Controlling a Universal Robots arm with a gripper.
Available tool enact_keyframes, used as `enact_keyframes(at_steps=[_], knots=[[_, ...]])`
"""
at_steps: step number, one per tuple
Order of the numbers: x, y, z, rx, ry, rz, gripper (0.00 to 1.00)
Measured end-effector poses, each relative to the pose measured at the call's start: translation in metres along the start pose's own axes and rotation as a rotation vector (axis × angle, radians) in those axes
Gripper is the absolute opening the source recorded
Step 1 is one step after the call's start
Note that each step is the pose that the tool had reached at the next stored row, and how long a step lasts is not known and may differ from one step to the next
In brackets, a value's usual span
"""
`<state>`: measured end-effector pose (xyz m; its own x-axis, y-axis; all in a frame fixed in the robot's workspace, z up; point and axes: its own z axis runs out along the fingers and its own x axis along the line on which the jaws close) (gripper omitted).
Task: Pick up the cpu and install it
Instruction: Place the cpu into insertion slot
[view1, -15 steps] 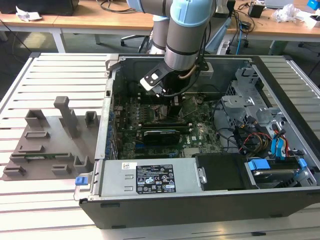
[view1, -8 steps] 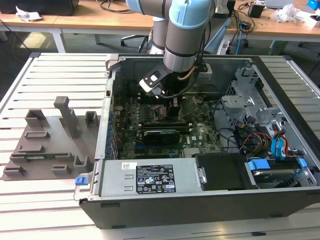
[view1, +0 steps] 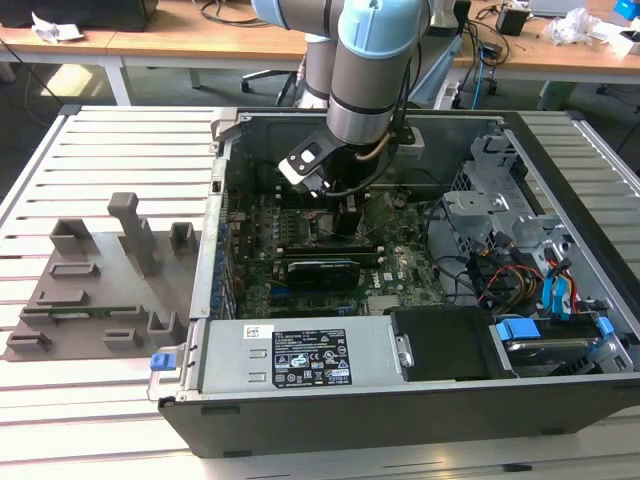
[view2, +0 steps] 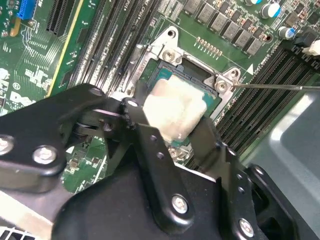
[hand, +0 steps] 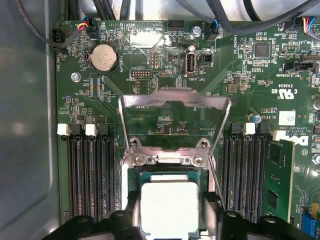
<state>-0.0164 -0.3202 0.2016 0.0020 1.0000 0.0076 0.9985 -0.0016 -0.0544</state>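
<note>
Over socket (view2: 192, 70) — jaws clamp cpu (view2: 172, 110); first wrist view: frame (hand: 175, 96) open

Slatted table (view1: 100, 140), computer case (view1: 400, 425), probably plastic fixtures (view1: 135, 225)

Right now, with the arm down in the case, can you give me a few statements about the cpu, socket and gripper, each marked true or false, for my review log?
1. The gripper has its fingers on two opposite sides of the cpu. True.
2. The metal socket frame is closed down over the cpu. False: it is swung open, and the cpu sits uncovered over the socket.
3. The arm is parked outside the computer case. False: it reaches down into the case, over the green motherboard.
4. A round coin battery sits on the motherboard. True.
5. Dark memory slots run on one side of the socket alone. False: they run on both sides.
</note>
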Motion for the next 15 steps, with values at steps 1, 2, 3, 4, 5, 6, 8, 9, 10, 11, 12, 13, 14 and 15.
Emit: enact_keyframes(at_steps=[1,2,3,4,5,6,8,9,10,11,12,13,14,15], knots=[[0.0,0.0,0.0,0.0,0.0,0.0,0.62],[0.0,0.0,0.0,0.0,-0.0001,0.0,0.68],[0.0,0.0,0.0,0.0,-0.0005,0.0,0.68],[0.0001,0.0001,0.0,0.0,-0.0021,0.0,0.68],[0.0,0.0001,-0.0013,0.0,-0.003,0.0,0.68],[0.0001,-0.0001,-0.0035,-0.0001,-0.0035,0.0,0.68],[0.0007,-0.0006,-0.0103,-0.0013,-0.0049,0.0,0.6],[0.0008,-0.0007,-0.0121,-0.0015,-0.0053,0.0,0.6],[0.0008,-0.0008,-0.0133,-0.0016,-0.0061,0.0,0.53],[0.0008,-0.0009,-0.0155,-0.0015,-0.0076,0.0,0.47],[0.0008,-0.001,-0.0172,-0.0016,-0.0086,0.0,0.42],[0.0009,-0.0011,-0.0189,-0.0016,-0.0098,0.0,0.42],[0.0012,-0.0013,-0.0222,-0.0016,-0.0124,0.001,0.35],[0.0013,-0.0014,-0.0254,-0.0016,-0.0144,0.001,0.24]])
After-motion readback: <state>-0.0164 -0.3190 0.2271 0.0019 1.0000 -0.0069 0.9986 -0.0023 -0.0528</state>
